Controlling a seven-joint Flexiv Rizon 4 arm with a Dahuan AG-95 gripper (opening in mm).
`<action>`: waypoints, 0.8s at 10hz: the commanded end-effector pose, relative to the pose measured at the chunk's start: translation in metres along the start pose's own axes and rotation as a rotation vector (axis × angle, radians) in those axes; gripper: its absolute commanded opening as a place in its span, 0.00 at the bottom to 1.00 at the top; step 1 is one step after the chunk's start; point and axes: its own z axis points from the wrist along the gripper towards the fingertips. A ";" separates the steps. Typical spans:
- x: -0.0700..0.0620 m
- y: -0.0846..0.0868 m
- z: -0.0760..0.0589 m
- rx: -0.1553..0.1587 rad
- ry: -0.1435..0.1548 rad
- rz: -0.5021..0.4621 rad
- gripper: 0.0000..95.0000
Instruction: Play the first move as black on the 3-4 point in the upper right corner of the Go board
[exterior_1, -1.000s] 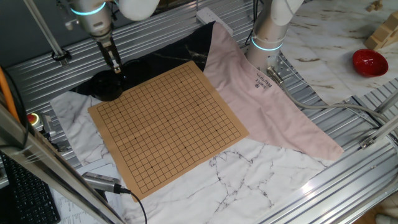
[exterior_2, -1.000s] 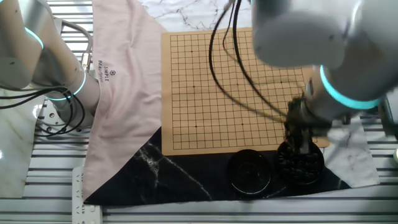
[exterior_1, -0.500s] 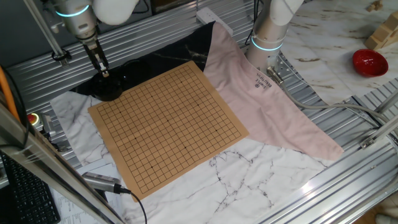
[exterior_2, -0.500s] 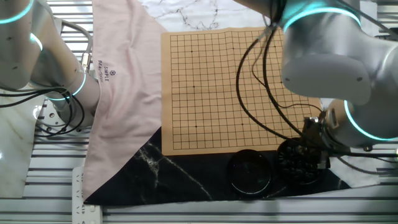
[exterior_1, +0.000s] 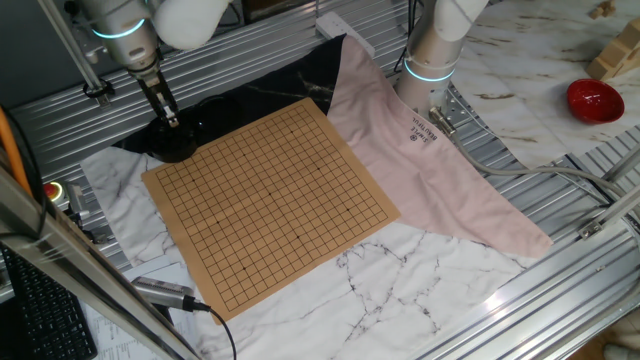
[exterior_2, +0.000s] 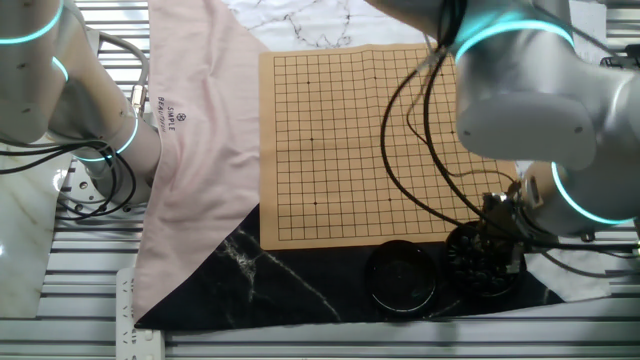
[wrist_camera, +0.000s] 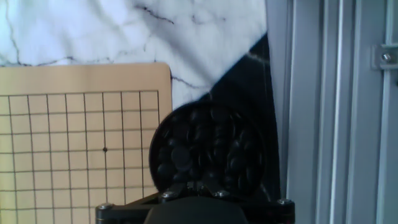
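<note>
hand (exterior_1: 172, 120) over the bowl (wrist_camera: 208, 149) of black stones (wrist_camera: 180, 157) beside the go board (exterior_1: 270, 205) — finger opening cannot be told; descend centred on one stone.

Glossy black stones (wrist_camera: 205, 146) fill a dark bowl (wrist_camera: 261, 155) beside the matt tan board (exterior_1: 270, 205) and pink cloth (exterior_1: 420, 160).

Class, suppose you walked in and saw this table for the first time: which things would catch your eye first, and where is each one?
The tan Go board with its bare black grid fills the middle of the table. Beside one corner of it sits a round bowl of black stones, with the arm's pincer low over it. A pink cloth spreads along the board's other side, and a red bowl stands far off on the marble.
</note>
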 end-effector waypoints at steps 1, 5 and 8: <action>0.002 0.000 0.002 0.007 -0.004 -0.001 0.00; 0.002 0.000 0.013 0.015 -0.004 -0.005 0.00; 0.002 0.000 0.017 0.016 -0.004 -0.004 0.00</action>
